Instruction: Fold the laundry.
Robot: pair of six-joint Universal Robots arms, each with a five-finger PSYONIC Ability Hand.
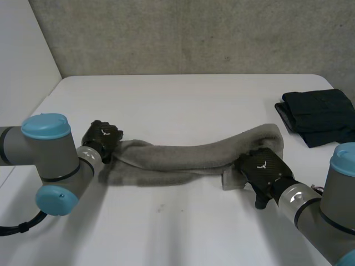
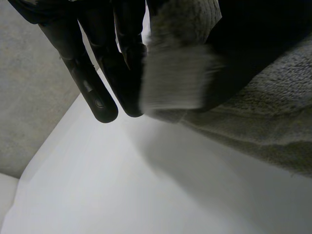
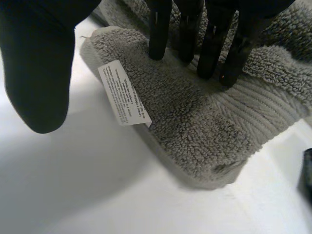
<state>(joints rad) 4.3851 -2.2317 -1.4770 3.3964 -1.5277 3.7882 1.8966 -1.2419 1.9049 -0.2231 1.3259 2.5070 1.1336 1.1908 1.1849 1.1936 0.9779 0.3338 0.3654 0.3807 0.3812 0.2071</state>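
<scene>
Stretching across the middle of the white table [image 1: 183, 100], a grey towel [image 1: 188, 158] lies bunched into a long, loose roll between the two arms. The left hand [image 1: 102, 138] is at the towel's left end. In its wrist view the straight fingers [image 2: 97, 92] point down on one side of a fold of terry and the thumb [image 2: 253, 44] sits on the other, so the cloth is pinched between them and held a little off the tabletop. The right hand [image 1: 265, 169] is on the towel's right end, where a corner lies flat on the table. Its fingertips [image 3: 209, 63] press down into the pile, straight and slightly spread, while its thumb hangs apart from them over bare table, gripping nothing. A white label [image 3: 124, 92] sticks out from the towel's edge near that thumb. A stack of folded dark clothes [image 1: 319, 116] sits well apart, toward the table's far right corner.
</scene>
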